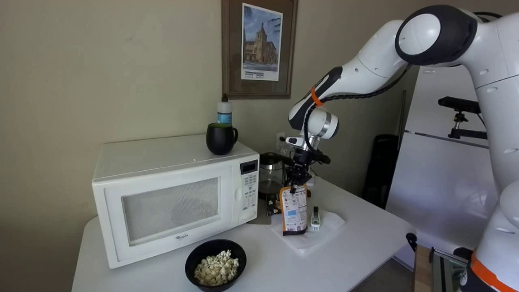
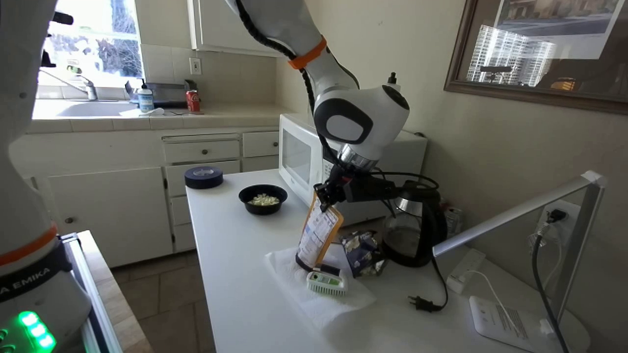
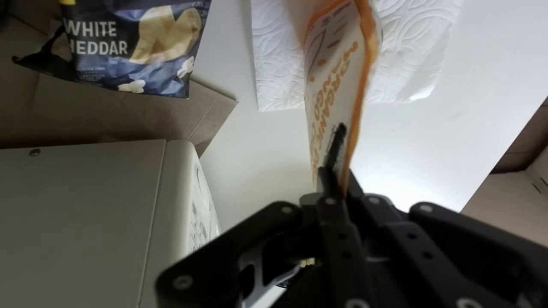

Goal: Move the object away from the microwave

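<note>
Grasping appears complete: the gripper (image 1: 294, 188) is clamped on the top of the pouch (image 1: 295, 211), right of centre in an exterior view, near the microwave (image 1: 174, 202). I judge transfer the step in hand; next, maintain pinch, carry rightward in frame, lower, release.

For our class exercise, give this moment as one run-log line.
gripper: pinching top of orange-edged pouch | pouch tilted, apart from microwave | contact with paper towel: unclear
</note>
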Motion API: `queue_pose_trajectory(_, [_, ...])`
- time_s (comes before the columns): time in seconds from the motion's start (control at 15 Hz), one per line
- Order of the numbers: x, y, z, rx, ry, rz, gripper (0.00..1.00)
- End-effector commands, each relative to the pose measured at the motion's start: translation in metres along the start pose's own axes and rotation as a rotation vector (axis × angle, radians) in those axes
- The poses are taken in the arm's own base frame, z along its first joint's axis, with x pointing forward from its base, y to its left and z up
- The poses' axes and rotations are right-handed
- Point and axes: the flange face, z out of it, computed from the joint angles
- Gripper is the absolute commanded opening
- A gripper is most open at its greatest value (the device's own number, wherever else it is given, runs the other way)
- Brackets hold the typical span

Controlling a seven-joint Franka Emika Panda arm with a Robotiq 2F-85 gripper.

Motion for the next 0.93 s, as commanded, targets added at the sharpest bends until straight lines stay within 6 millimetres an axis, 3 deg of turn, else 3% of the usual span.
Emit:
queue_pose_trajectory(0.0, [0.004, -0.004, -0.009, 0.033, 0.005, 0.056, 0.0])
queue_pose_trajectory(0.2, [0.01, -0.014, -0.024, 0.036, 0.022, 0.1, 0.01])
queue_pose_trajectory(0.47, [0.01, -0.035, -0.09, -0.023, 0.08, 0.185, 0.01])
queue_pose_trajectory(0.67, [-0.017, -0.046, -0.152, -0.133, 0.11, 0.327, 0.01])
queue_pose_trajectory(0.87, [-0.061, -0.06, -0.204, -0.246, 0.107, 0.469, 0.01])
